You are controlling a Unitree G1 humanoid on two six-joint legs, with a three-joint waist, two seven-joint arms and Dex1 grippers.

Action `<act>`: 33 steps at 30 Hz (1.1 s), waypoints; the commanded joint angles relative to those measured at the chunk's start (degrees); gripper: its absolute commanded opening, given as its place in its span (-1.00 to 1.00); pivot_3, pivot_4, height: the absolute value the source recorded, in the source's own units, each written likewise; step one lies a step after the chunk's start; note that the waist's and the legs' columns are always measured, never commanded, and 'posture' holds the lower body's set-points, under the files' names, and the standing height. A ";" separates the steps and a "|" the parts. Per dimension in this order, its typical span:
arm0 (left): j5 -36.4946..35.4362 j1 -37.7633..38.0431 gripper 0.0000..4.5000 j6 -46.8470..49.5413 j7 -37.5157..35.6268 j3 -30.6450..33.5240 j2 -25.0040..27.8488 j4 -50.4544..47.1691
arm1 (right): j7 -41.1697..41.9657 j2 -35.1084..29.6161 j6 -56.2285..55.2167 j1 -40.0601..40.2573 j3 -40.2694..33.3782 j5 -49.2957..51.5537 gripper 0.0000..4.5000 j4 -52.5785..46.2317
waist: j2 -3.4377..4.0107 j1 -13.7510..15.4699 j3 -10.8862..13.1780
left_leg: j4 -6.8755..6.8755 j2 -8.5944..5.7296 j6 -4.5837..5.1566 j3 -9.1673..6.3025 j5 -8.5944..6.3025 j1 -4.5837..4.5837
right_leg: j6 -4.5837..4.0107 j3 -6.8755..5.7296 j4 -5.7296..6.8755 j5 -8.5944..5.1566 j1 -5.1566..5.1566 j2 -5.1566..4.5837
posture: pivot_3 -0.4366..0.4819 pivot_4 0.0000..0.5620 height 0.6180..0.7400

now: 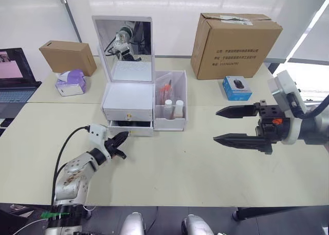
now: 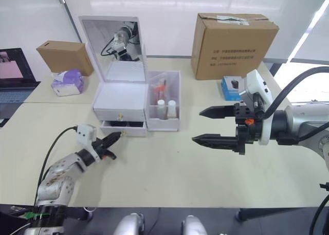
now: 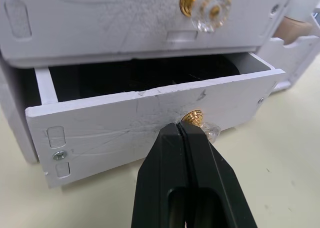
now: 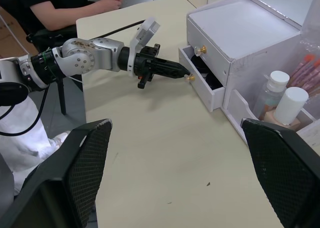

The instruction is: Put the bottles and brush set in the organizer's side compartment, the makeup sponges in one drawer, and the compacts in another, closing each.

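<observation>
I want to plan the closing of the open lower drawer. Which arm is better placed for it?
Probably the left. Its end effector is shut, tips at the gold knob of the lower drawer. The right end effector is open, hanging well off to the organizer's right.

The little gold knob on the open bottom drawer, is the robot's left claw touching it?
Touching. In the left wrist view, the shut tips of the left gripper press against the gold knob.

- Both eye views look down from the head over the table (image 1: pixel 205 168), sharing the organizer (image 1: pixel 128 98).
- The left wrist view sits close at its lower drawer (image 3: pixel 150 123).
- The right wrist view looks across from farther off.
</observation>
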 commanded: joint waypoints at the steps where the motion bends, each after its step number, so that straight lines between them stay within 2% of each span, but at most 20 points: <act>1: 1.76 -4.36 -0.99 -3.75 1.95 0.01 -0.61 4.10 | -0.79 -0.85 0.23 0.14 -2.88 1.58 1.00 -1.11 | 0.00 0.09 0.00 | 0.00 0.00 0.00 0.00 0.00 -0.01 | 0.03 0.00 -0.01 0.02 -0.01 0.00 | -0.05 -0.47 1.00; 11: 3.78 -7.73 -0.99 -6.74 2.74 -1.41 -2.25 8.36 | -1.42 -1.19 -0.22 1.93 -3.81 1.41 1.00 -1.03 | 0.00 0.48 0.00 | 0.01 -0.05 0.00 -0.02 0.00 -0.07 | 0.16 -0.01 -0.03 0.10 0.03 -0.03 | -0.05 -0.47 1.00; 15: 3.35 -6.71 -0.99 -5.73 1.58 -1.48 -1.41 7.06 | -2.78 -0.62 -1.06 3.36 -4.37 0.44 1.00 -1.22 | 0.00 0.50 0.00 | 0.02 -0.06 0.00 -0.03 0.00 -0.08 | 0.16 -0.01 -0.03 0.11 0.04 -0.04 | -0.05 -0.47 1.00; 17: 3.11 -5.53 -0.99 -5.15 -0.57 -1.50 0.58 5.92 | -6.52 -0.14 -0.87 2.81 -4.66 -0.50 1.00 -0.57 | 0.00 0.30 0.00 | 0.02 -0.06 0.00 -0.03 0.00 -0.08 | 0.17 -0.01 -0.03 0.11 0.03 -0.04 | -0.05 -0.47 1.00; 20: 2.07 -5.27 -0.73 -3.70 -2.80 -0.21 4.09 5.55 | -8.49 -0.26 -2.34 4.24 -5.23 -3.47 1.00 -1.33 | 0.00 0.04 0.00 | 0.02 -0.05 0.00 -0.11 0.00 -0.06 | 0.17 0.01 -0.02 0.10 0.00 0.02 | -0.05 -0.47 1.00; 25: 0.31 -4.76 -0.05 -4.35 -9.30 2.19 11.33 6.64 | -10.33 2.93 -9.35 11.73 -6.63 -11.53 1.00 -5.32 | -0.01 -0.28 0.00 | -0.04 -0.04 0.00 -0.14 0.00 -0.06 | 0.24 0.00 -0.06 0.03 0.00 0.04 | -0.05 -0.47 1.00; 28: 1.49 -4.94 0.38 -8.79 -10.60 4.59 15.15 9.57 | -13.66 9.34 -13.44 17.76 -7.23 -13.92 1.00 -8.60 | -0.02 -0.39 -0.01 | -0.07 -0.04 0.00 -0.14 0.00 -0.03 | 0.26 -0.01 -0.06 0.02 0.01 0.03 | -0.05 -0.47 1.00; 31: 5.71 -4.13 0.80 -11.67 -8.44 5.09 18.98 12.17 | -15.03 16.25 -23.78 26.55 -6.89 -23.32 1.00 -8.11 | -0.05 -0.24 -0.03 | -0.05 -0.02 0.00 -0.15 0.00 -0.04 | 0.37 -0.06 -0.06 -0.05 0.04 0.03 | -0.05 -0.47 1.00; 33: 8.38 -3.13 0.98 -13.98 -6.41 4.87 20.63 13.09 | -14.92 20.34 -30.81 30.39 -7.27 -27.80 1.00 -6.62 | 0.02 -0.39 -0.01 | -0.03 -0.02 -0.01 -0.14 0.00 -0.03 | 0.39 -0.05 -0.09 -0.06 0.02 0.02 | -0.05 -0.47 1.00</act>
